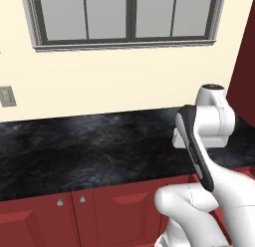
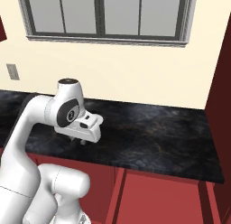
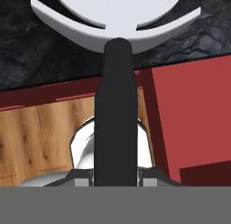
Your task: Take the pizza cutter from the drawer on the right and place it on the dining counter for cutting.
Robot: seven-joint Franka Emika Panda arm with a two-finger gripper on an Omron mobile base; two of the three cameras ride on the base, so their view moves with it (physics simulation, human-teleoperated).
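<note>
**Pizza cutter held over the black worktop**

The robot's hand (image 3: 115, 180) is clamped on the dark handle of the pizza cutter (image 3: 115, 105), whose round silver wheel fills the top of the hand view against black marbled stone. The handle runs straight up between the two fingertips, which press it from either side. Below the wheel lie the red cabinet fronts (image 3: 189, 119) and a strip of wood floor (image 3: 40, 133).

From the base cameras, the white arm (image 2: 27, 128) bends over the near edge of the black worktop (image 1: 89, 146), under a cream wall and a grey-framed window (image 1: 124, 17). Red doors with round silver knobs (image 1: 60, 202) line the cabinets beneath, and a tall red cabinet side (image 2: 221, 105) closes the scene on the right.
</note>
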